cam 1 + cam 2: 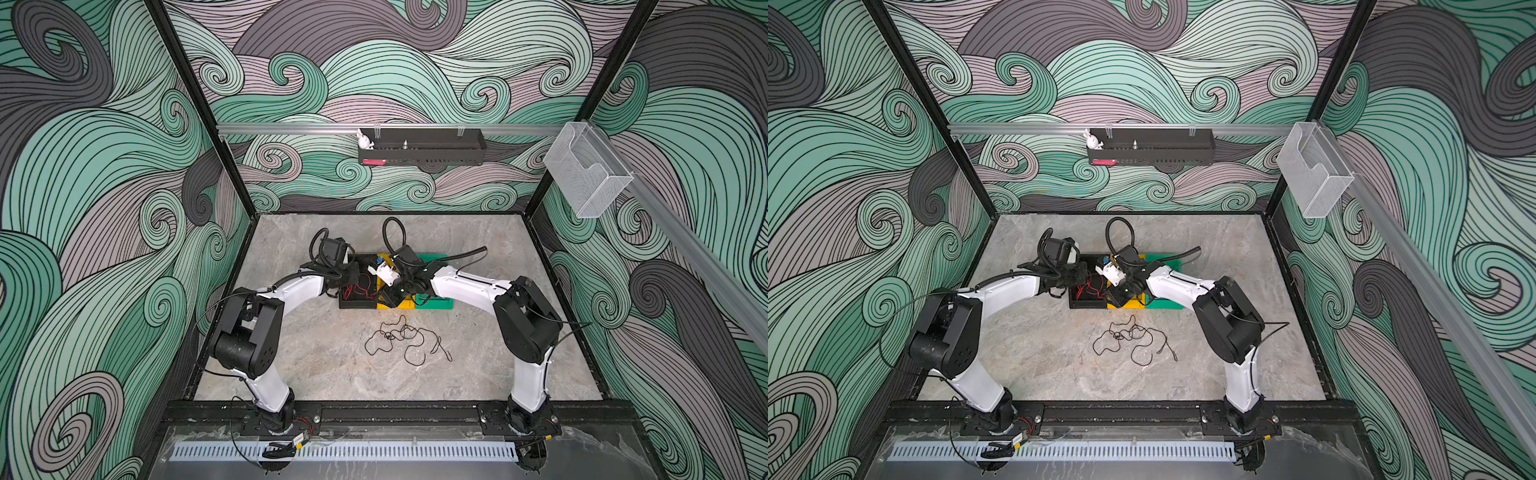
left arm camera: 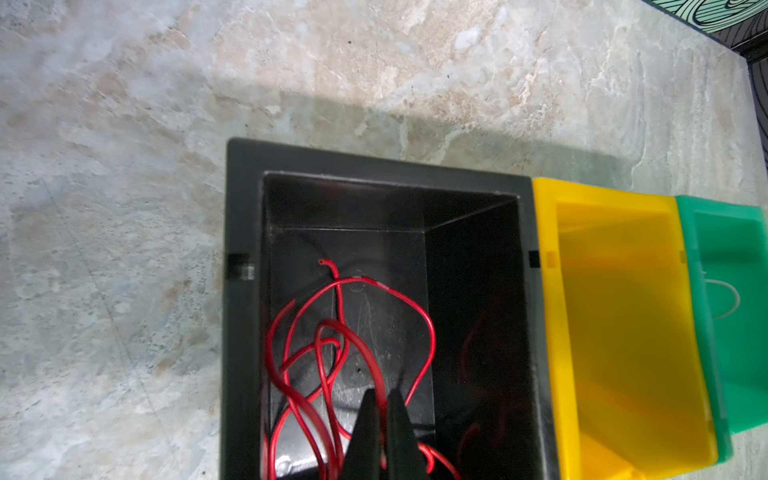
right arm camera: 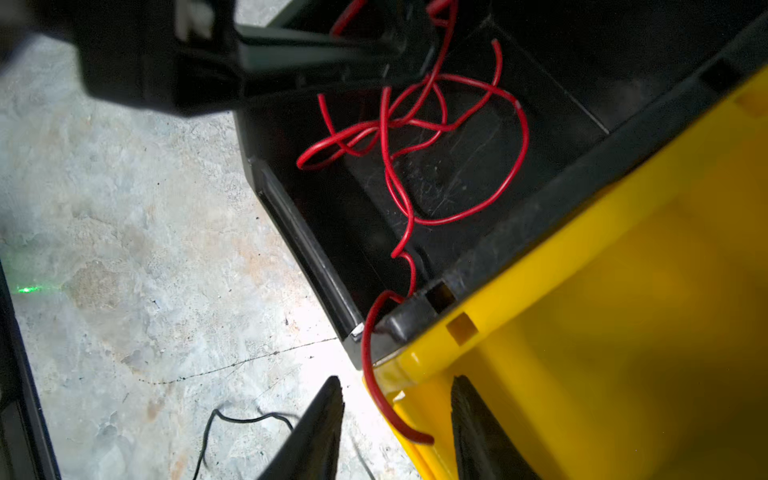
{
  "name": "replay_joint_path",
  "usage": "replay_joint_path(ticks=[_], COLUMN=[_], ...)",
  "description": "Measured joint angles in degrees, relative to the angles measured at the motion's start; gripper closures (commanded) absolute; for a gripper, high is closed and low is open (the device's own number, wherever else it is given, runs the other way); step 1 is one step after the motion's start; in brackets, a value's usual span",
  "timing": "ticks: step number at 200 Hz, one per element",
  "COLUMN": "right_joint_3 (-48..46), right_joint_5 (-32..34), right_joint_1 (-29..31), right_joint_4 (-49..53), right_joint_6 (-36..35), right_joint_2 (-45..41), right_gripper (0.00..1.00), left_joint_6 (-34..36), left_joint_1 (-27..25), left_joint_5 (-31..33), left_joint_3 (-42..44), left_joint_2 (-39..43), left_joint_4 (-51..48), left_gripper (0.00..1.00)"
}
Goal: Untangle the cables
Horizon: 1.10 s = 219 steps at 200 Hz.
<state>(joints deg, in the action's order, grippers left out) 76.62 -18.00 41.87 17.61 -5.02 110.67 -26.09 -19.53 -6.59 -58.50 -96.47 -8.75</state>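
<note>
A red cable (image 2: 415, 307) lies looped inside the black bin (image 2: 374, 166). My left gripper (image 2: 382, 392) reaches down into that bin (image 1: 353, 303) and is shut on a strand of the red cable. One end of the red cable (image 3: 364, 351) drapes over the bin's near corner and hangs between the fingers of my right gripper (image 3: 397, 384), which is open and not touching it. A black cable (image 1: 403, 343) lies in a loose tangle on the table in both top views (image 1: 1133, 343). A thin white loop (image 2: 727, 299) shows in the green bin (image 2: 706, 203).
The yellow bin (image 2: 602, 195) stands between the black and green bins in one row at mid-table. Both wrists crowd over the black and yellow bins (image 1: 1125, 305). A strand of the black cable (image 3: 249, 419) lies on the table beside my right fingers.
</note>
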Motion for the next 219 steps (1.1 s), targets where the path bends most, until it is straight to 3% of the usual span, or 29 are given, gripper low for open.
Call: replay_joint_path(ticks=[77, 131, 219], right_joint_3=[0.0, 0.61, 9.94], right_joint_5=[0.59, 2.27, 2.47], right_joint_1=[0.31, 1.55, 3.06], right_joint_4=[0.15, 1.46, 3.08], right_joint_6=[-1.55, -2.27, 1.64], right_joint_2=[-0.17, -1.31, 1.33], right_gripper=[0.79, 1.0, 1.0], left_joint_6=[0.0, 0.0, -0.39], left_joint_1=[0.02, 0.02, 0.02], left_joint_5=[0.0, 0.07, 0.2], left_joint_3=[-0.04, -0.52, -0.44], left_joint_2=[-0.37, -1.09, -2.21], left_joint_4=[0.0, 0.0, 1.27], left_gripper=[0.99, 0.99, 1.0])
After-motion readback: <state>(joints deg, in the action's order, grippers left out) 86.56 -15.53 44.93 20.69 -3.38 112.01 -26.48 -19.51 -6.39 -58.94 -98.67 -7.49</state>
